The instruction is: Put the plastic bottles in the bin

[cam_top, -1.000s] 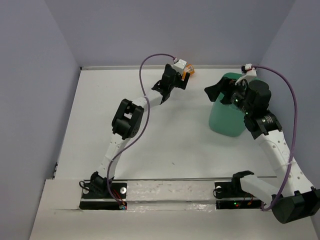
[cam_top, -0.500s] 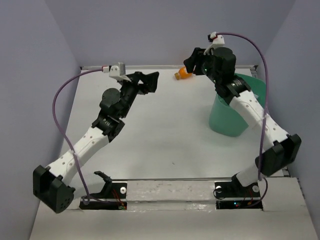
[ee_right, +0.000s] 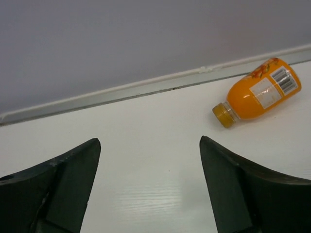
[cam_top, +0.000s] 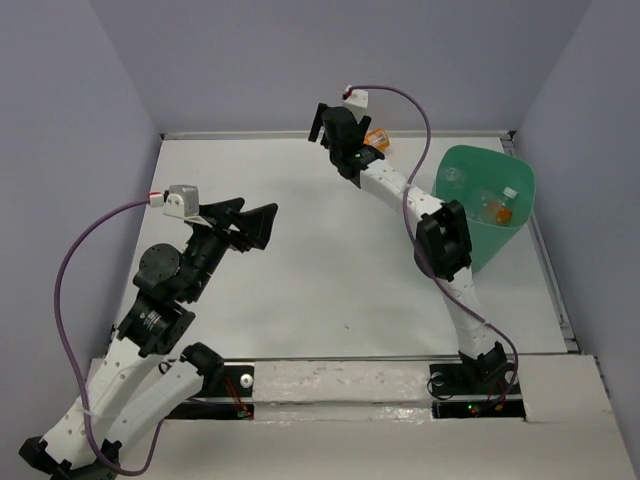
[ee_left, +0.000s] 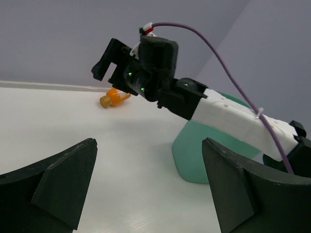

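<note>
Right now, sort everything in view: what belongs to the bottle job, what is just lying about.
Job: orange bottle on the table; green bin; white-capped bottle and clear bottle inside it; right pincer, open.
Lying about: nothing loose, only purple cable and table.

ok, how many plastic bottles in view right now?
3. One orange bottle lies on the table near its far edge; two sit inside the mint-green bin: a white-capped bottle and a clear bottle. Others may be hidden in the bin.
</note>
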### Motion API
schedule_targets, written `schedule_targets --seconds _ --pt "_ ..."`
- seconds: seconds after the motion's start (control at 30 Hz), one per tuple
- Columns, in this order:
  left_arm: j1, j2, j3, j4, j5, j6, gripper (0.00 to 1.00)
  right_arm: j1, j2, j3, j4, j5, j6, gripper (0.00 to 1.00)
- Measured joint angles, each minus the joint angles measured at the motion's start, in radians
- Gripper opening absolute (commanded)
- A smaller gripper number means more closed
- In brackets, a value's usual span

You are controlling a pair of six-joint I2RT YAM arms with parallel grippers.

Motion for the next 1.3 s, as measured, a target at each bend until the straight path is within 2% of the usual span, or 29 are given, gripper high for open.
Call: schedule_targets --seconds 0.27,0.57,0.87,1.17,1.2,1.23,1.27,1.3 --pt "-0.054 -0.014 -0.087 -0.01 0.074 0.055 0.99 -0.008 0.277 0.122 0.006 0.209 0.121 0.95" --pt "-0.111 -0.026 -0.096 -0.029 0.044 0.106 0.99 -0.054 0.396 0.228 0.008 0.273 0.19 0.97" --pt "-0.111 -0.019 -0.097 -0.029 0.039 0.121 0.99 -0.142 0.397 0.225 0.003 0.238 0.323 1.0" --pt "-0.108 0.027 -0.099 -0.016 0.06 0.126 0.99 -0.222 0.525 0.352 0.055 0.127 0.399 0.99" --pt "-0.107 0.032 -0.099 -0.013 0.062 0.126 0.99 -0.227 0.529 0.359 0.061 0.117 0.406 0.95" --pt "-0.104 0.037 -0.099 -0.011 0.064 0.126 0.99 -0.23 0.531 0.363 0.063 0.109 0.412 0.82" --pt "-0.101 0.045 -0.099 -0.01 0.066 0.126 0.99 -0.234 0.533 0.364 0.071 0.102 0.415 0.73" --pt "-0.098 0.049 -0.099 -0.007 0.067 0.127 0.99 -0.237 0.537 0.364 0.084 0.096 0.417 0.49"
